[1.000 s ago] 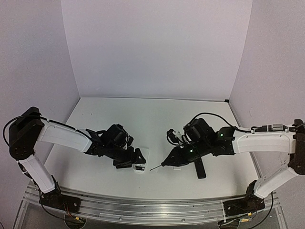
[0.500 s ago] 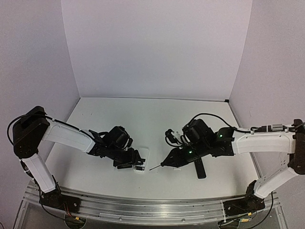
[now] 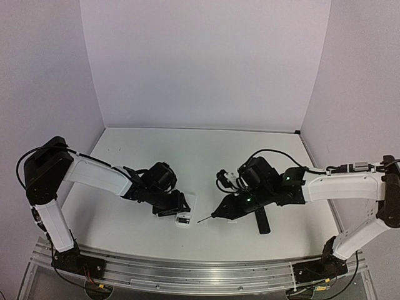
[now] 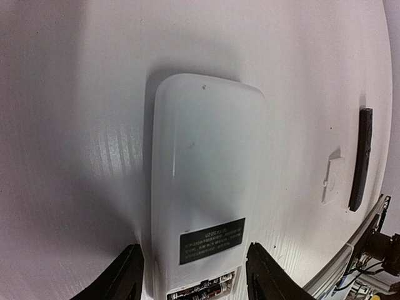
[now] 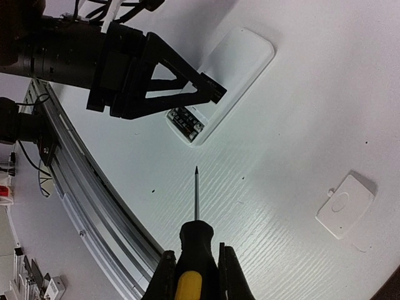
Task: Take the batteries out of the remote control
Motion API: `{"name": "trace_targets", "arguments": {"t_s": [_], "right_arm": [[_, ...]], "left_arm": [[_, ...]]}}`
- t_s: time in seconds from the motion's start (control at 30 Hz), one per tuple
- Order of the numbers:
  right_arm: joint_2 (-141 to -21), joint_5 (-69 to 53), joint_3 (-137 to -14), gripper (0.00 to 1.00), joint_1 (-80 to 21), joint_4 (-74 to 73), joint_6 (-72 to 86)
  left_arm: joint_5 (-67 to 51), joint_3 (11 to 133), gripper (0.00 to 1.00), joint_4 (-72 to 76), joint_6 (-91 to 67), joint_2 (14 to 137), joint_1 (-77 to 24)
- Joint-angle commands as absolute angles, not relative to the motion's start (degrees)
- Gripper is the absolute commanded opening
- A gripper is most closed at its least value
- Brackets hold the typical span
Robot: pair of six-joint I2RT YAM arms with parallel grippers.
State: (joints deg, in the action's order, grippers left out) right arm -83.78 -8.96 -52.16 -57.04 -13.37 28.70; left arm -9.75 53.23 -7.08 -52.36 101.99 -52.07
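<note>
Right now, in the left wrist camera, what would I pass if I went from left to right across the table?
remote → white cover → black bar

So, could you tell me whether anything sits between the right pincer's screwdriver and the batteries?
Nothing visible does: only bare table lies between the screwdriver and the exposed batteries; the left pincer flanks the remote.

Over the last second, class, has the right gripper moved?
No. The right gripper, shut on the screwdriver, keeps its place beside the long black object.
</note>
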Motion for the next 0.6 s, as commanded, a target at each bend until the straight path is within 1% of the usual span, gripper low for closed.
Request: {"name": "trace_targets", "arguments": {"t_s": [0.0, 0.43, 0.57], "right_arm": [[-85.0, -8.1, -55.1, 0.0, -57.3, -12.1, 27.5], [-85.6, -7.9, -55.8, 0.0, -57.4, -12.3, 26.6], [-85.3, -6.9, -55.8, 0.0, -57.5, -12.5, 26.1]], "left_arm": [[-7.7, 54.5, 0.53, -10.7, -52.9, 102.9, -52.7], [-4.6, 58.5, 0.4, -15.8, -58.0, 106.9, -56.5], [-4.8, 58.5, 0.39, -15.2, -58.6, 107.9, -57.1]]}}
